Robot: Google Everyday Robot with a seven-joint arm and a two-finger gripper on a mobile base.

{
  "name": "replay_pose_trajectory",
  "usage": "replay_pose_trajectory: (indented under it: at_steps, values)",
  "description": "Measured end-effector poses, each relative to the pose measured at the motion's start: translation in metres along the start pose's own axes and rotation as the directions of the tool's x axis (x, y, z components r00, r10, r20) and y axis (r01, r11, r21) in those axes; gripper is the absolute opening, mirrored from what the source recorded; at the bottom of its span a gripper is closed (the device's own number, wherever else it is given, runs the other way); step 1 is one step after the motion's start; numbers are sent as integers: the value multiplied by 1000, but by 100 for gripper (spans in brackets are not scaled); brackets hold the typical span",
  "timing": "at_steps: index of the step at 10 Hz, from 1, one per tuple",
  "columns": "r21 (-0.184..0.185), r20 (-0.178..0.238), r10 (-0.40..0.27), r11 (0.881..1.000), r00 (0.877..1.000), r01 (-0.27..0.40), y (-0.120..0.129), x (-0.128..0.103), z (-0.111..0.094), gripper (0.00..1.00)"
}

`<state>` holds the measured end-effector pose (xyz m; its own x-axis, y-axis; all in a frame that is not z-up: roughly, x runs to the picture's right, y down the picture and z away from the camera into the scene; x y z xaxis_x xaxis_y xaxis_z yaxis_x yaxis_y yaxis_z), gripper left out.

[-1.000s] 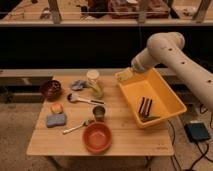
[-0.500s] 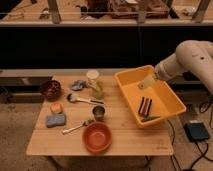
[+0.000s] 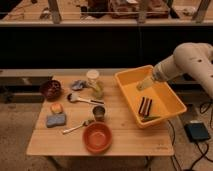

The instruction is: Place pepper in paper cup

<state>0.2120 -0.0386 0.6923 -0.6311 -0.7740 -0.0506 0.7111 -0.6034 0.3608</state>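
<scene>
The pepper [image 3: 150,118], a thin green sliver, lies inside the yellow bin [image 3: 171,93] at its near end, just below two dark stick-like pieces [image 3: 144,106]. The pale paper cup [image 3: 92,78] stands upright at the middle back of the wooden table, left of the bin. My gripper [image 3: 144,84] hangs over the bin's far left part, above and beyond the pepper, well to the right of the cup. Nothing shows in it.
A dark red bowl [image 3: 50,89], a blue cloth [image 3: 78,85], a spoon [image 3: 80,98], a small metal cup [image 3: 99,112], an orange bowl [image 3: 97,137], a blue sponge [image 3: 56,120], an orange item [image 3: 56,107] and a second spoon [image 3: 76,127] lie on the table [image 3: 125,140]. A black box [image 3: 197,132] is on the floor.
The arm has swung to the right, and the gripper has gone from near the bin's far left edge to over the bin's inside.
</scene>
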Motion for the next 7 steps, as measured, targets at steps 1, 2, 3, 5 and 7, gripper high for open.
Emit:
replay_pose_trajectory:
  at_steps: [1, 2, 3, 5, 7]
  values:
    - [-18, -2, -109, 994, 994, 109, -11, -10, 5, 80]
    - [-20, -2, -195, 981, 981, 195, -21, -18, 11, 80]
    - [-12, -2, -295, 955, 956, 295, -32, -28, 20, 80]
    - [-5, -4, -383, 924, 924, 383, -43, -38, 27, 80]
    - [-5, 1, -399, 917, 917, 399, -42, -39, 27, 80]
